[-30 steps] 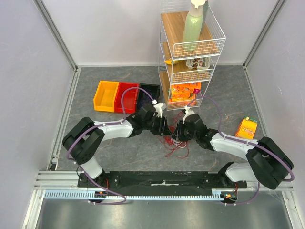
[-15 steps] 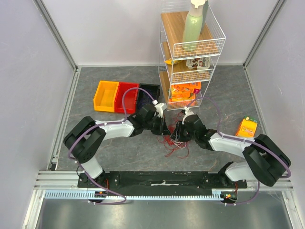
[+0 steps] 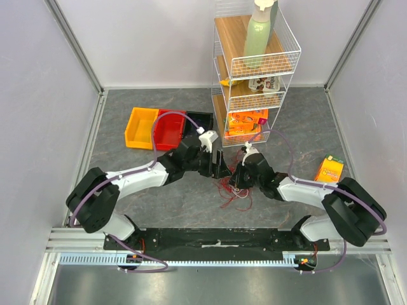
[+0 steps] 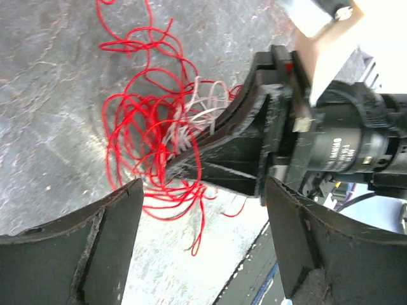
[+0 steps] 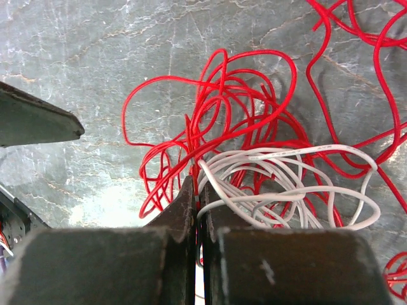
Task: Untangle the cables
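Right gripper was clamped on the cables, left gripper was held wide open; loops could've been yanked tighter by pulling.

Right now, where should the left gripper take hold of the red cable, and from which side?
I'd grip the free red loops bulging away from the shut right gripper, coming from the side opposite it; the white cable is bunched at that pinch.

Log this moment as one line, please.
right gripper: shut on cables | left gripper: open, empty, facing right gripper | cables: red and white, tangled
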{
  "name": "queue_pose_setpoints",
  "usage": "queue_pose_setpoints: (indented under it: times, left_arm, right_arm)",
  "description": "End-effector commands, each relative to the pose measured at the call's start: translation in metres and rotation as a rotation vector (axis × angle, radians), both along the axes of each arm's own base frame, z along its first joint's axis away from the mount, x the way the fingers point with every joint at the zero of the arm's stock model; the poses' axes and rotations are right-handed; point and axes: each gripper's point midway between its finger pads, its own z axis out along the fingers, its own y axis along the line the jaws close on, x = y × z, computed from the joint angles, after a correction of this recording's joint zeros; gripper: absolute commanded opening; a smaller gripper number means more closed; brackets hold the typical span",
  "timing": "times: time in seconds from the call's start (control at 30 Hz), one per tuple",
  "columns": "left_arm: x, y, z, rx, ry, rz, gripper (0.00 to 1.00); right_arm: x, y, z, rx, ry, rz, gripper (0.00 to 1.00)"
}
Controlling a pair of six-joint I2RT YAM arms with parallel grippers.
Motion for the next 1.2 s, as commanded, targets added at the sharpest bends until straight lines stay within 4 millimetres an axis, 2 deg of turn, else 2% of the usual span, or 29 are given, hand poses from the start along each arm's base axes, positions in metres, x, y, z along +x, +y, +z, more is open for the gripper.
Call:
queue_pose_setpoints:
  times: [0.0,0.13,0.3,0.37,0.43,0.5,0.53,0.57,0.63,0.67,0.73,0.83,1.03,1.17]
  left_arm:
    - [0.014,0.023,-0.003,0.039,-0.047,0.091,0.83]
    - [0.024,0.026,-0.017,0.041,0.003,0.115,0.72]
    - [0.035,0.012,-0.044,0.072,0.056,0.094,0.75]
    - [0.038,0.008,-0.052,0.078,0.071,0.092,0.70]
    - [0.039,0.005,-0.056,0.079,0.079,0.086,0.61]
    - [0.041,0.006,-0.060,0.096,0.077,0.089,0.47]
    - [0.043,0.009,-0.060,0.112,0.068,0.099,0.37]
    - [0.044,0.014,-0.060,0.129,0.056,0.116,0.20]
    - [0.043,0.026,-0.050,0.145,0.014,0.151,0.07]
    - [0.044,0.032,-0.034,0.138,-0.025,0.171,0.02]
    - [0.044,0.050,-0.012,0.146,-0.089,0.233,0.02]
    - [0.044,0.079,0.037,0.119,-0.202,0.347,0.02]
    - [0.037,0.146,0.145,0.040,-0.467,0.574,0.02]
    - [0.026,0.189,0.197,0.057,-0.601,0.682,0.02]
  right_arm:
    - [0.002,-0.007,0.011,-0.011,-0.060,-0.004,0.00]
    - [-0.001,-0.008,0.012,-0.010,-0.065,0.000,0.00]
    - [0.000,-0.005,0.013,-0.006,-0.064,0.011,0.00]
    - [0.000,-0.004,0.014,-0.001,-0.060,0.013,0.00]
    - [0.000,-0.005,0.015,-0.003,-0.062,0.012,0.00]
    - [0.000,-0.008,0.016,-0.015,-0.066,0.004,0.00]
    - [0.001,-0.010,0.016,-0.026,-0.069,-0.004,0.00]
    - [0.002,-0.015,0.016,-0.043,-0.071,-0.020,0.00]
    - [0.007,-0.030,0.015,-0.106,-0.078,-0.085,0.00]
    - [0.010,-0.038,0.014,-0.142,-0.084,-0.125,0.00]
    - [0.011,-0.062,0.010,-0.230,-0.076,-0.218,0.00]
    - [0.015,-0.093,0.011,-0.331,-0.091,-0.346,0.00]
    - [0.017,-0.126,0.020,-0.369,-0.111,-0.472,0.00]
    - [0.014,-0.148,0.019,-0.380,-0.096,-0.520,0.00]
